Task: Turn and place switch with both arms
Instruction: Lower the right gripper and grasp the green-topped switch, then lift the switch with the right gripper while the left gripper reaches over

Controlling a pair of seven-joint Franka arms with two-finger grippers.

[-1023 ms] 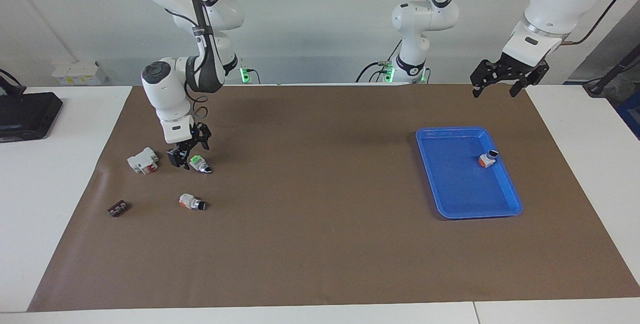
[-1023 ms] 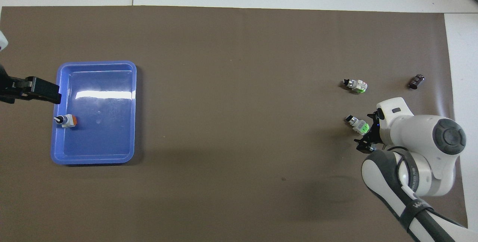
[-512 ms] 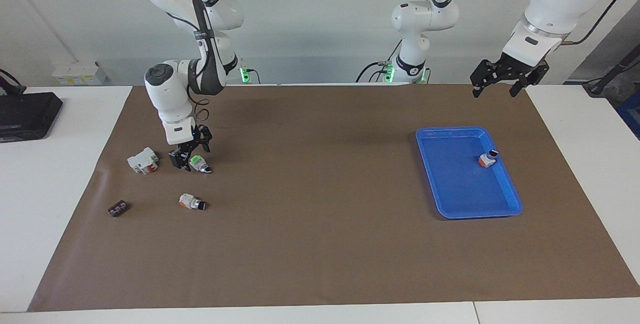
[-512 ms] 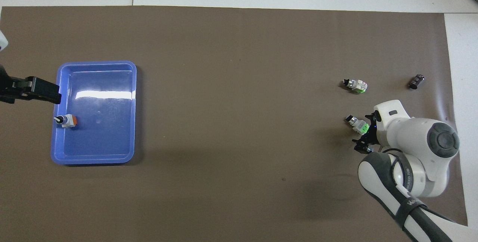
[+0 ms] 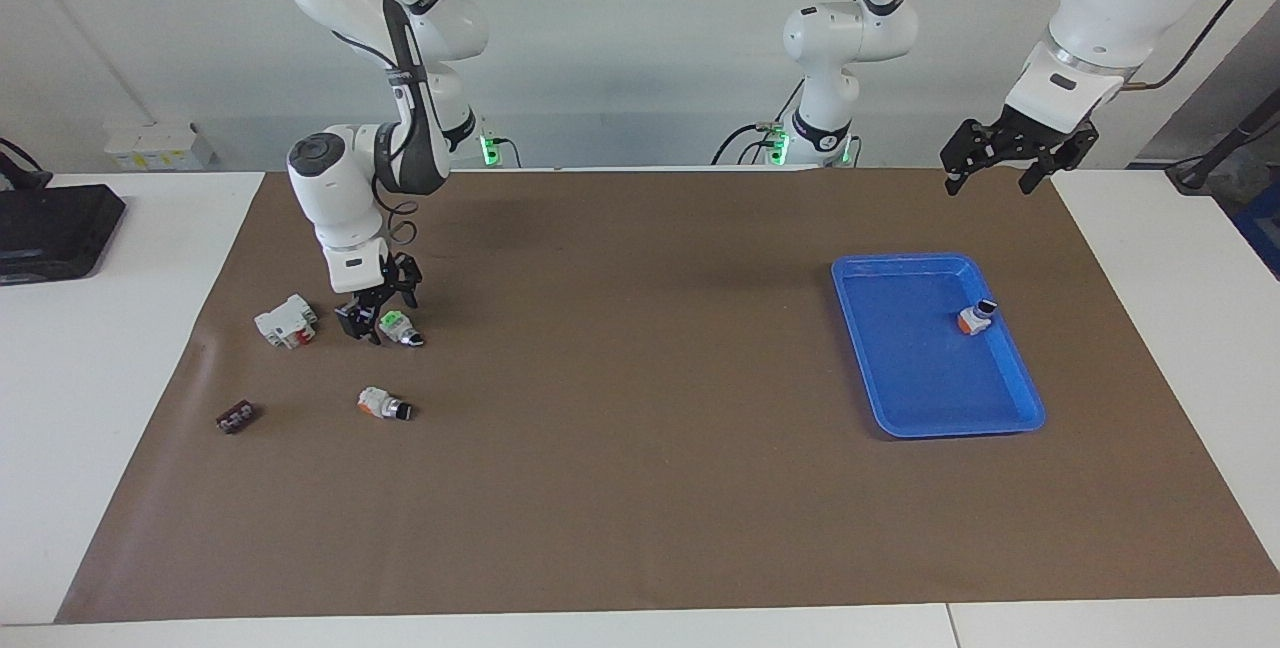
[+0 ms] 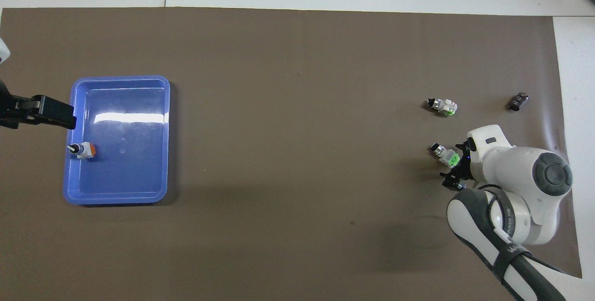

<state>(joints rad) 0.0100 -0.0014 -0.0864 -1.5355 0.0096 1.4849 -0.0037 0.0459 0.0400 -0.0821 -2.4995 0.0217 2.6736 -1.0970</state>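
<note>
The small green-ended selector switch (image 5: 399, 327) lies on the brown mat beside the white-and-red blocky part (image 5: 286, 321); the right gripper (image 5: 374, 312), fingers spread, straddles its green end without clasping; the left gripper (image 5: 1008, 154) waits spread above the mat near the blue plastic tray (image 5: 1020, 420).

Even, bright overhead light leaves soft shadows on the brown mat (image 5: 640, 488), with a white glare streak across the blue tray (image 6: 160, 152) floor near nine o'clock overhead; both views are sharp, edges undistorted.
</note>
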